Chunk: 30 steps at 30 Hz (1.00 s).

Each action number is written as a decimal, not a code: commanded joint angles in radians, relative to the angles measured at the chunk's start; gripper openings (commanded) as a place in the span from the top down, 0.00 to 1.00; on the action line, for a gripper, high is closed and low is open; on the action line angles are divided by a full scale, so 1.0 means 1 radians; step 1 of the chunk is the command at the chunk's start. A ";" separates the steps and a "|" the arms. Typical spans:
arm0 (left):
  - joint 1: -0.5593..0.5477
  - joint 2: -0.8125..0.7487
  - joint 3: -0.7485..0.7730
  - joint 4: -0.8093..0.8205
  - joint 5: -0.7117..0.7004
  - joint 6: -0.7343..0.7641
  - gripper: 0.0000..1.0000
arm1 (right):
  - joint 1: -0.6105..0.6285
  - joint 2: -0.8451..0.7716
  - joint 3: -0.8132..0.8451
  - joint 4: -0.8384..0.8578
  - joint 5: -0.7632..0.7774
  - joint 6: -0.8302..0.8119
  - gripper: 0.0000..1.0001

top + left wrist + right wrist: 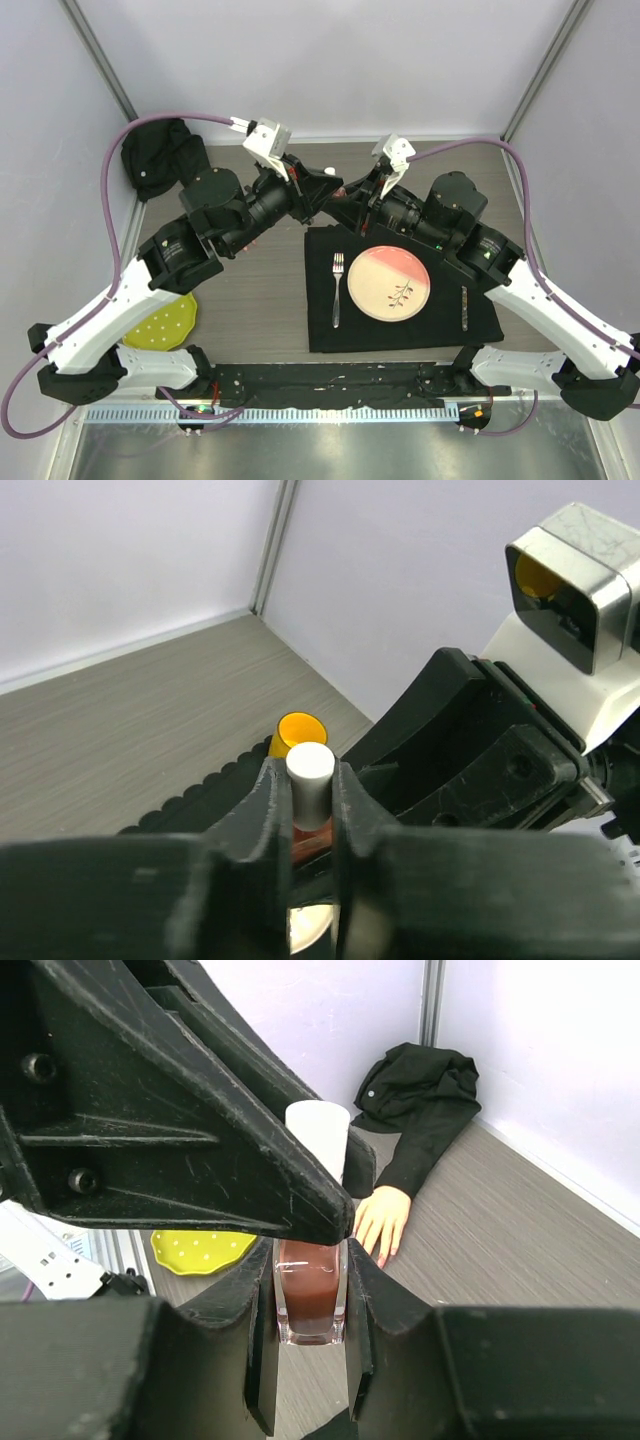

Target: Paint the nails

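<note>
Near the table's (260,300) left near corner lies one yellow plate (165,325). By the middle of the near edge is one black mat (480,320). It carries one fork (337,285), one pink plate (375,290) printed with a dark sprig, and one knife (464,307).

Over the mat's far edge the two arms meet on one bottle (308,1305) of brownish-red polish. The right end effector (310,1300) is clamped on the glass body. The left end effector (310,780) is narrowed onto the white cap (310,765), with a finger pressed to each side. Just past the cap, one yellow cup (300,728) shows at the mat's scalloped edge.

Farther off, toward the far left corner, one pale pink hand (380,1220) lies palm down on the table, well apart from the bottle. Its black sleeve (425,1095) is bunched into the corner. The nails (383,1259) sit at its fingertips as small pinkish-red tips, too small to count.
</note>
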 commanded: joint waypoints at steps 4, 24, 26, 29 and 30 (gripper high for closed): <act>0.023 0.003 -0.004 0.064 0.350 0.014 1.00 | 0.009 -0.027 0.043 0.091 -0.062 0.008 0.99; 0.225 0.294 -0.107 1.069 1.672 -0.745 1.00 | 0.008 -0.099 0.006 0.307 -0.605 0.178 0.99; 0.233 0.288 -0.114 1.069 1.662 -0.742 1.00 | 0.008 -0.097 0.008 0.302 -0.596 0.172 0.99; 0.257 0.257 -0.143 1.078 1.626 -0.742 0.57 | 0.008 -0.091 0.011 0.282 -0.590 0.152 0.99; 0.270 0.242 -0.153 1.087 1.616 -0.740 0.47 | 0.008 -0.090 0.013 0.270 -0.586 0.143 0.99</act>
